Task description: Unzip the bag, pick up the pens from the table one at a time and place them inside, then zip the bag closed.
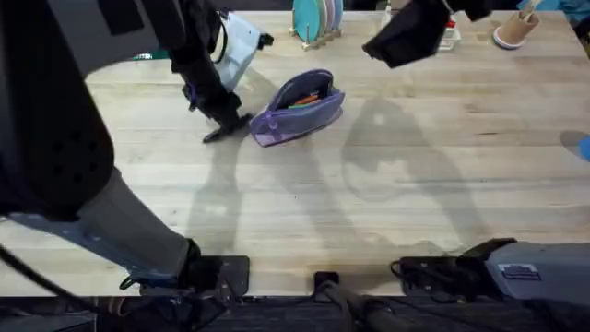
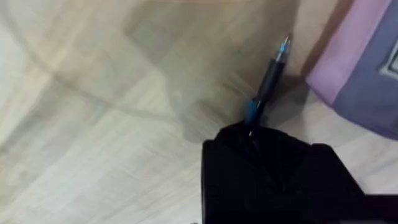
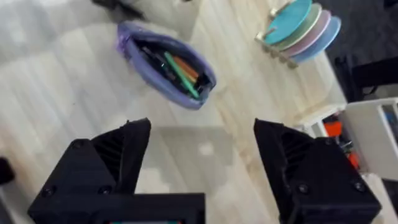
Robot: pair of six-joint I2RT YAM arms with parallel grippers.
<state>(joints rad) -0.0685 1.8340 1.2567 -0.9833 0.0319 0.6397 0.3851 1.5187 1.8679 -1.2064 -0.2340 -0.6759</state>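
One pen (image 2: pixel 268 84) pinched in left gripper (image 1: pixel 224 126) beside the bag (image 1: pixel 297 108); right gripper (image 3: pixel 202 165) spread.

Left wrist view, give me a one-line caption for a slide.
Left gripper shut on a black pen, its tip beside the lavender bag on the wood table.

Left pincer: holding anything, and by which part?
Yes. The left pincer is shut on a pen near its middle; the tip sticks out toward the bag. The right pincer is open, holding nothing.
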